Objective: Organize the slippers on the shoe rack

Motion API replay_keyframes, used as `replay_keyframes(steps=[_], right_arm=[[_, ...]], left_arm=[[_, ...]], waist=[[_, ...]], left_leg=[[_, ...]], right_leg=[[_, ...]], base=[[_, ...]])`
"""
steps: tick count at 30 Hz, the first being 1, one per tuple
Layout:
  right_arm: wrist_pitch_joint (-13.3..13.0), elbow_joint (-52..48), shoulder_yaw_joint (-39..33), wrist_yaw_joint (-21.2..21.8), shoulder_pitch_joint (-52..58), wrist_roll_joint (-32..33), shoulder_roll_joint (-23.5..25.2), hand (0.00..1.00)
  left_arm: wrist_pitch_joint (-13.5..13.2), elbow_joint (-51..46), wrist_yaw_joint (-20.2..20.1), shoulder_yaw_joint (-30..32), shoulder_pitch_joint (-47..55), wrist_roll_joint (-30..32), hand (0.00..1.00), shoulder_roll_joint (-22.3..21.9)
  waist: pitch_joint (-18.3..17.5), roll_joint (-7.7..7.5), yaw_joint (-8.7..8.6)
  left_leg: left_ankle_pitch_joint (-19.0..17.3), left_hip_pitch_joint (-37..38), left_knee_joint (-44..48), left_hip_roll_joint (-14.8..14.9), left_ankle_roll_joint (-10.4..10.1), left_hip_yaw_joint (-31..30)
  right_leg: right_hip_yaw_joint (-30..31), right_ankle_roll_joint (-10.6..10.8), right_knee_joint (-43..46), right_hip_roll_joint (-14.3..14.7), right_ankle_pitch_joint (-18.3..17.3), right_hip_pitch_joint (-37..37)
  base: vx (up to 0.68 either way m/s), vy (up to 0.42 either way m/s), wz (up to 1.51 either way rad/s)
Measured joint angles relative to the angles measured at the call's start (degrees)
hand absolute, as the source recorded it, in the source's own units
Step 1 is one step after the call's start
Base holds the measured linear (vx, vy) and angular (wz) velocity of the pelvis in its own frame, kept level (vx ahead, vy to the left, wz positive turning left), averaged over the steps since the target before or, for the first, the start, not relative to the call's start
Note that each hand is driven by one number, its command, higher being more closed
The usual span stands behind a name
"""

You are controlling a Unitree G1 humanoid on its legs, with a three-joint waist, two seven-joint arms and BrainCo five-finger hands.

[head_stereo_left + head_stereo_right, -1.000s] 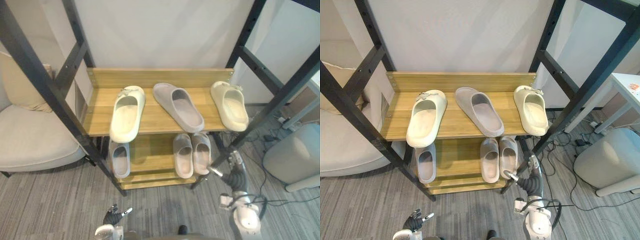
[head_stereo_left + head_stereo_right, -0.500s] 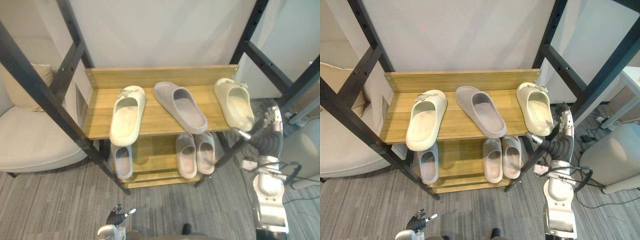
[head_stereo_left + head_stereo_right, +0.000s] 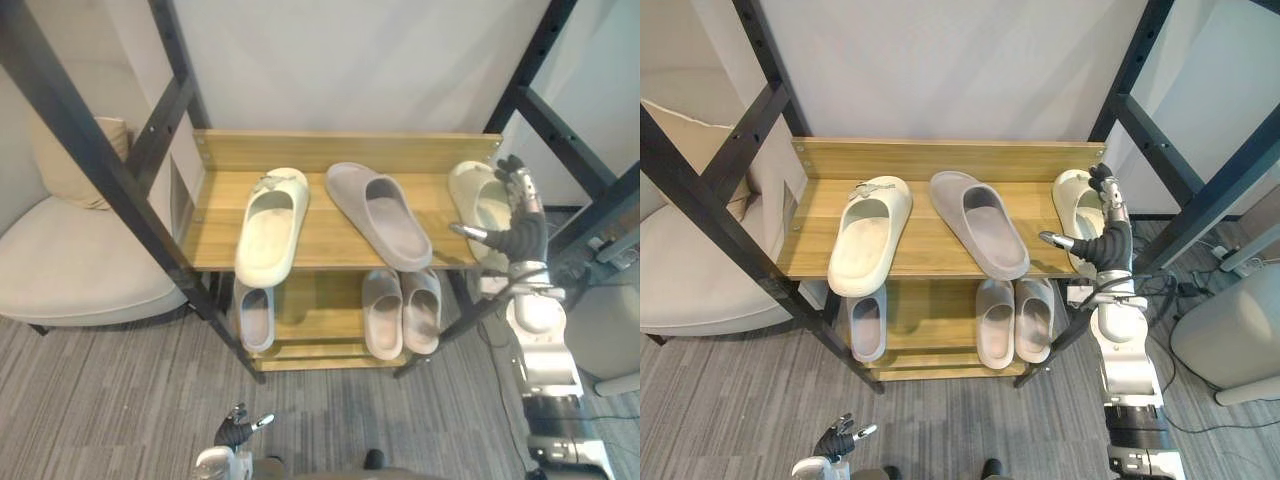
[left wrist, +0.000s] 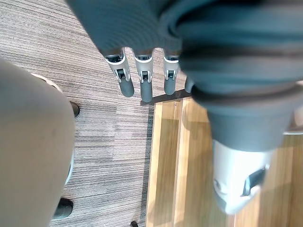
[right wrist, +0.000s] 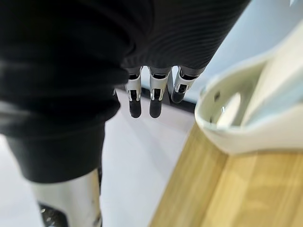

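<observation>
Wooden shoe rack [image 3: 340,150] on grey carpet [image 3: 100,400], white wall [image 3: 350,60] behind.
Right hand [image 3: 520,218] fingers straight, just beside cream slipper [image 3: 475,195]; left hand [image 3: 235,432] low, fingers straight.

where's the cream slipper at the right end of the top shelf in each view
Left eye view: cream slipper at the right end of the top shelf, partly behind the right hand.
Right eye view: same spot, right of the grey slipper.
Right wrist view: its pale rim past the fingers.
Left wrist view: carpet and a wooden board.
Shared landmark: the right hand.
</observation>
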Motion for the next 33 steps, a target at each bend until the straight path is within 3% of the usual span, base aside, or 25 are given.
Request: replay_keyframes(steps=[6,15,18,26,33], right_arm=[[1.31,8.09,5.16,1.87,-7.62,0.01,-2.79,0.0],[2.86,16.53,13.3,4.41,-17.4,-0.12,-4.93,0.0],[3.38,19.66,15.71,4.7,-20.9,-0.19,-4.93,0.0],[4.79,29.05,18.51,5.86,-30.84,-2.38,-4.97,0.0],[5.27,31.21,18.11,5.51,-33.02,-2.22,-4.93,0.0]], left_arm=[[-0.58,-0.59,0.0,-0.02,-0.07,-0.14,0.0,0.51],[-1.02,-0.98,-0.03,-0.01,-0.07,-0.74,0.0,0.85],[-1.12,-1.51,-0.06,0.04,-0.1,-1.81,0.0,1.35],[-1.23,-2.27,-0.2,-0.03,-0.87,-3.06,0.0,1.62],[-1.31,-2.77,-0.18,0.04,-1.0,-4.08,0.0,1.93]], waist=[[0.3,-1.36,0.82],[0.63,-2.08,1.32],[1.18,-2.99,1.72],[2.48,-3.77,3.66],[3.69,-4.28,3.92]], left_leg=[[1.13,-0.03,-1.64,-0.75,0.46,-0.39],[2.56,-0.02,-3.54,-1.23,1.61,-1.11],[3.47,-0.04,-4.73,-1.48,1.8,-1.25],[6.04,-0.44,-7.68,-1.56,1.5,-1.55],[8.01,0.11,-10.29,-1.67,1.36,-2.22]], right_leg=[[-0.72,-0.17,0.0,-0.55,0.15,-0.21],[-2.14,-1.32,-0.93,-0.58,3.73,-0.38],[-2.37,-1.23,-0.96,-0.69,4.34,-0.83],[-3.88,-1.31,-1.02,-0.56,4.39,-2.34],[-4.94,-1.31,-1.03,-0.5,4.38,-2.53]], base=[[-0.01,0.0,0.04],[-0.01,0.014,0.04],[-0.03,0.01,0.02],[-0.03,-0.026,0.02],[-0.03,-0.021,0.04]])
